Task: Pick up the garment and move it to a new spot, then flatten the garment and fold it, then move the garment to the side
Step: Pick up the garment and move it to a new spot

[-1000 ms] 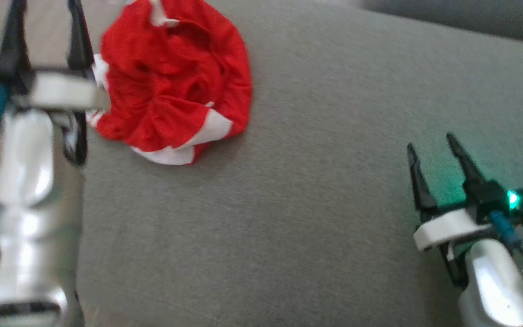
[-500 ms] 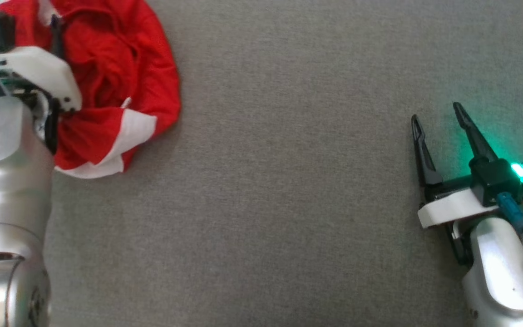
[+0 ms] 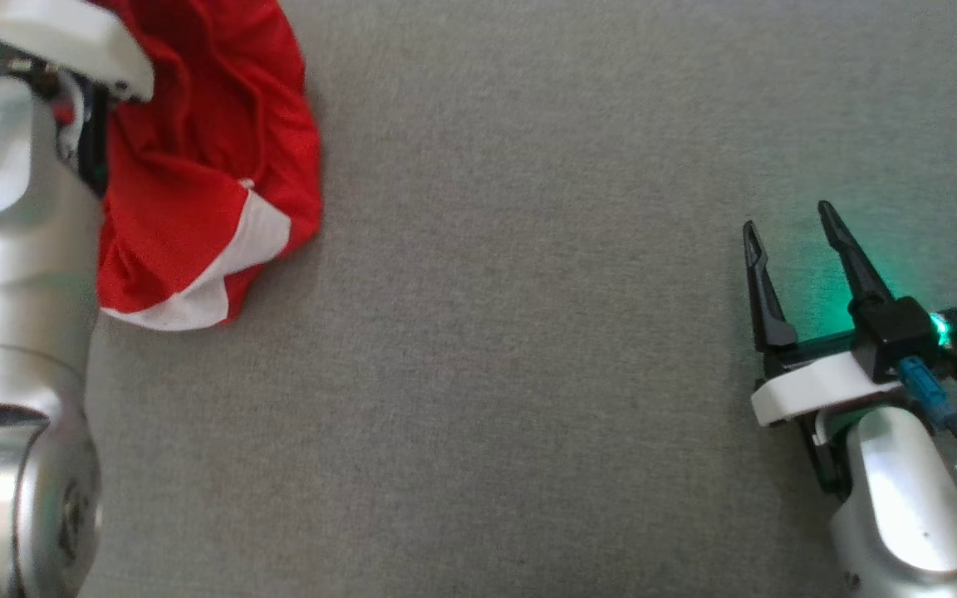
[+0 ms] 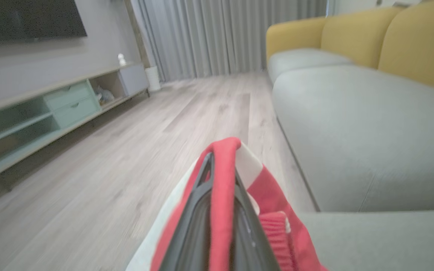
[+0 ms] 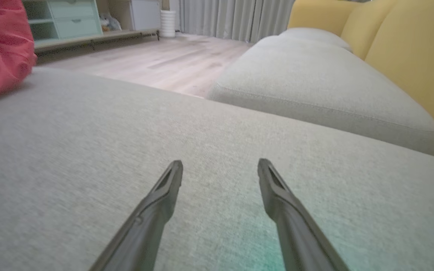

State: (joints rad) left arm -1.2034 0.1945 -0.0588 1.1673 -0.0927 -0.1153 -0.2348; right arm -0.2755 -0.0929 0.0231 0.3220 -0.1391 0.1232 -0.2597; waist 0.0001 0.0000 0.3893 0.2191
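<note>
Grey sofa cushion (image 3: 528, 332), left gripper (image 4: 222, 167) is pinching a fold of the red-and-white garment (image 3: 196, 191), right gripper (image 3: 786, 218) is spread wide, well apart.

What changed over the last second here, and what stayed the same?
The left gripper went from open at the garment to shut on a fold of it, moving lower as it closed. The right gripper stays open over the cushion, holding nothing.
</note>
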